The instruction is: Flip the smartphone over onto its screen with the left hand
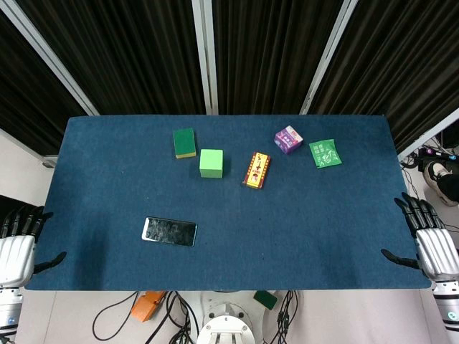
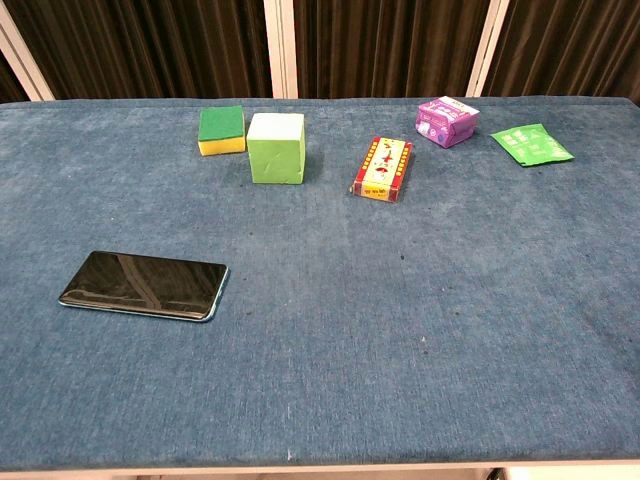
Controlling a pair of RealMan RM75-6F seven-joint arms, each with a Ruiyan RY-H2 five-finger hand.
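The flat black glossy-screened smartphone lies nearest, screen up, on the near left part of the blue cloth-covered table. Further back stand a green-and-yellow sponge block, a light green cube, a red-and-yellow patterned box, a small purple carton and a flat green packet. Only the head view shows the hands (the chest view frames just the tabletop): the left hand and right hand sit off the table's side edges, fingers spread, holding nothing.
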